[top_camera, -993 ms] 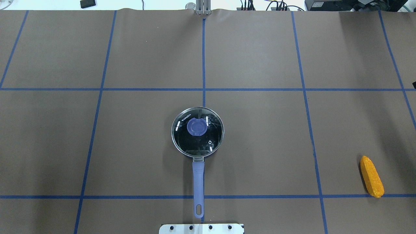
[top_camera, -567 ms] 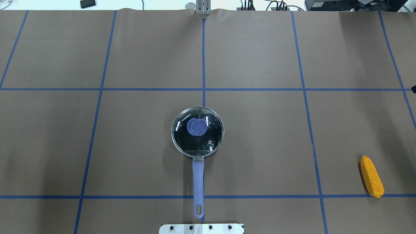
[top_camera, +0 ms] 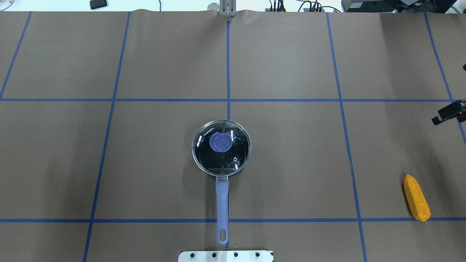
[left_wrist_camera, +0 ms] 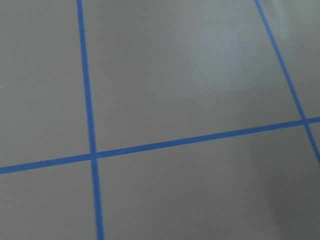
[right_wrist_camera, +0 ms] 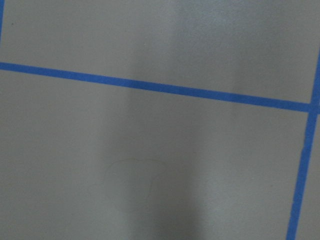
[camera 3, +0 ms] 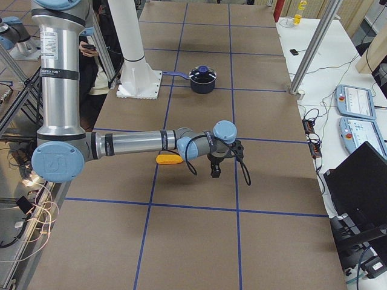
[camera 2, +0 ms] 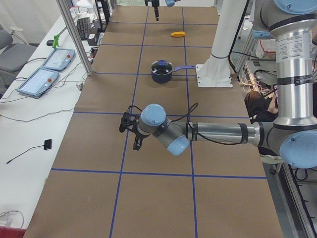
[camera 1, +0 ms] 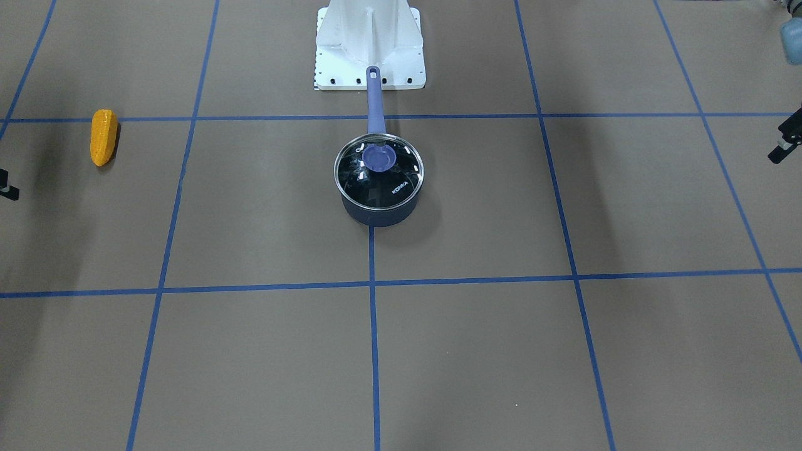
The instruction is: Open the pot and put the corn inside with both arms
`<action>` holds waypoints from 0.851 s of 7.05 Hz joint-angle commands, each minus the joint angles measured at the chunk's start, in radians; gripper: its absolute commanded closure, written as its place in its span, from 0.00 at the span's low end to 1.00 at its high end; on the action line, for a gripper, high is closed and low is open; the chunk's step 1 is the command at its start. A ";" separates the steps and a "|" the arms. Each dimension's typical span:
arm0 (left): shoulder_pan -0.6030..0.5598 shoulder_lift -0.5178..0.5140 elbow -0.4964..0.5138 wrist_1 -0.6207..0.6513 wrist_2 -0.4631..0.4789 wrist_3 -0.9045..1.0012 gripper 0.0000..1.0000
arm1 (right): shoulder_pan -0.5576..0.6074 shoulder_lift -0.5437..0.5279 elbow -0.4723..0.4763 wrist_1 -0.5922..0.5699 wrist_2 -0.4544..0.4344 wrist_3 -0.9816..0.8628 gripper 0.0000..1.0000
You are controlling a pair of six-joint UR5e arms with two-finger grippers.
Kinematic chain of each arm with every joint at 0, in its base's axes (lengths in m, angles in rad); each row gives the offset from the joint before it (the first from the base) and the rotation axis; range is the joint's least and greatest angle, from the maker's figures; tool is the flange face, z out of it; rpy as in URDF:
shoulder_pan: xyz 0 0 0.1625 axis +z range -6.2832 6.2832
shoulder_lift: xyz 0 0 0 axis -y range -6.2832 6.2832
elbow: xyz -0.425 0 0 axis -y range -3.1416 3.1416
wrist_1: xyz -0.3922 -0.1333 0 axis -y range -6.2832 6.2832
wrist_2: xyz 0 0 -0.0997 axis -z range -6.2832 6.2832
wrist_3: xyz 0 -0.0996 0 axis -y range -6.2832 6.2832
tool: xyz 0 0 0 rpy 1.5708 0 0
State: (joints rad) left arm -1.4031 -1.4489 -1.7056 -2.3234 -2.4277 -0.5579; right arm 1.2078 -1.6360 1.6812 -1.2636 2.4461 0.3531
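The left arm (camera 2: 218, 133) stretches low and nearly level over the table (top_camera: 291, 65). The left gripper (camera 2: 129, 133) hangs with its fingers spread, empty. The right arm (camera 3: 130, 144) reaches out the same way, the right gripper (camera 3: 204, 172) pointing down, spread and empty, near the corn (top_camera: 417, 197). The corn lies flat toward the table's right end, well apart from the pot (camera 1: 379, 213), which sits mid-table with its glass lid (top_camera: 218, 160) on. In the right-end view the forearm hides part of the cob. Overhead, the right gripper is cut off at the edge.
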 commanded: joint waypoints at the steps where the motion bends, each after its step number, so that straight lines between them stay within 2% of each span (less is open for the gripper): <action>1: 0.074 -0.074 -0.008 0.019 0.032 -0.130 0.02 | -0.100 -0.088 0.011 0.232 -0.012 0.177 0.00; 2: 0.084 -0.086 -0.037 0.062 0.032 -0.154 0.02 | -0.112 -0.132 0.049 0.236 -0.013 0.179 0.00; 4: 0.143 -0.116 -0.162 0.238 0.088 -0.190 0.02 | -0.149 -0.208 0.141 0.237 -0.012 0.220 0.00; 6: 0.228 -0.178 -0.288 0.434 0.166 -0.262 0.02 | -0.213 -0.223 0.149 0.305 -0.039 0.329 0.00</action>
State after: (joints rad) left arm -1.2269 -1.5870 -1.9171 -2.0141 -2.3072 -0.7802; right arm 1.0349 -1.8463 1.8198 -0.9952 2.4272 0.6169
